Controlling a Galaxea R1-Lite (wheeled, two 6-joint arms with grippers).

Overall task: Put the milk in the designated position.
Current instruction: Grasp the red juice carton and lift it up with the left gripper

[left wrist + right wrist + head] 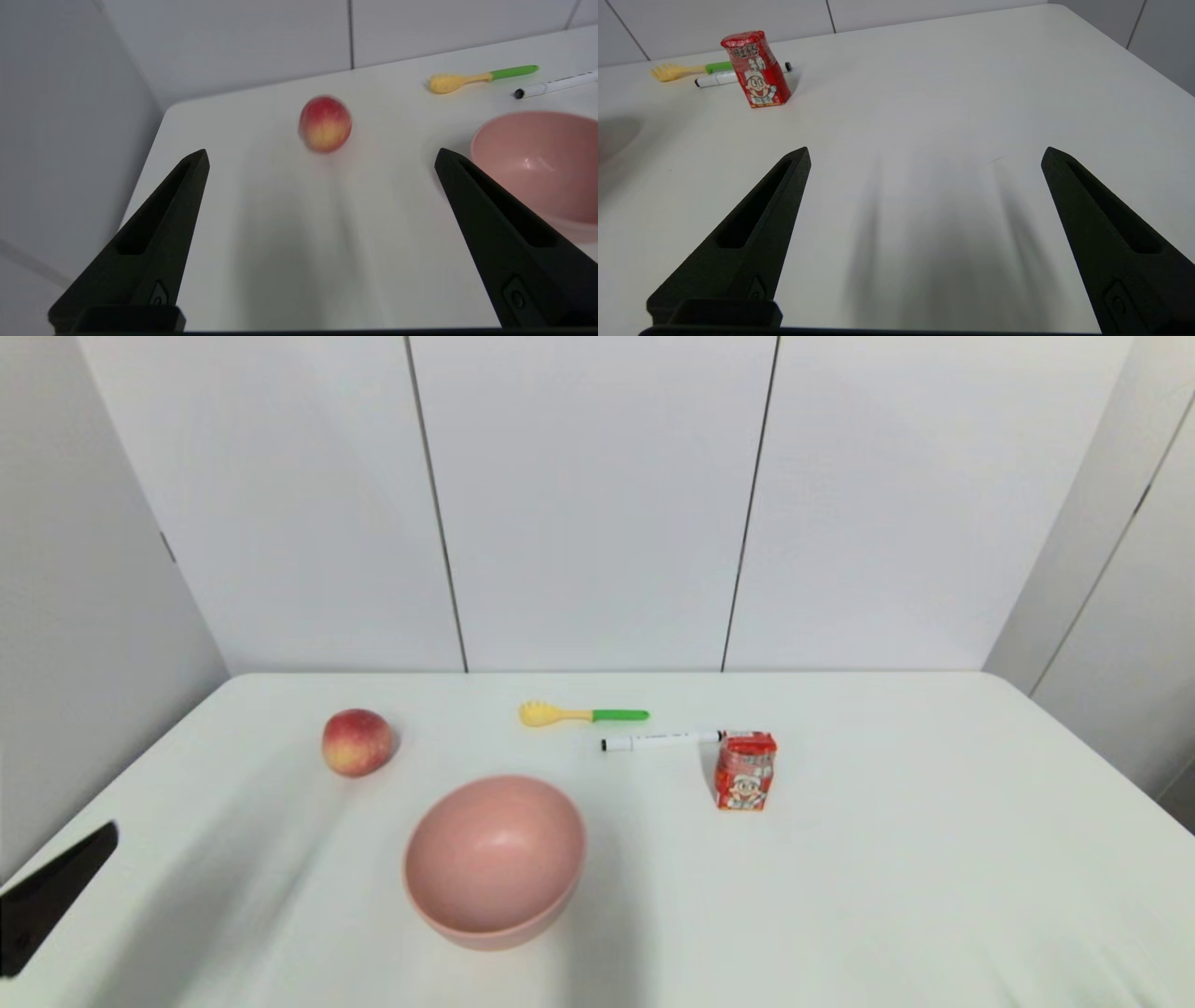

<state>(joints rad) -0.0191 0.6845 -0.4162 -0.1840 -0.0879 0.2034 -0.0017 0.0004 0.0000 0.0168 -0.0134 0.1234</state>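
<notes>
The milk [745, 771] is a small red carton with a cartoon child's face, standing upright on the white table right of centre; it also shows in the right wrist view as the milk [756, 69]. My right gripper [924, 156] hovers open over bare tabletop, well short of the carton and to its right, with nothing between its fingers. My left gripper [321, 156] is open too, high over the table's left side, with only a black finger [51, 896] in the head view. The designated position carries no visible mark.
A pink bowl [495, 859] sits front centre. A red-yellow peach [356, 741] lies at the left. A yellow fork with a green handle [581, 714] and a white marker pen [661, 740] lie behind the carton. Bare table spreads to the right.
</notes>
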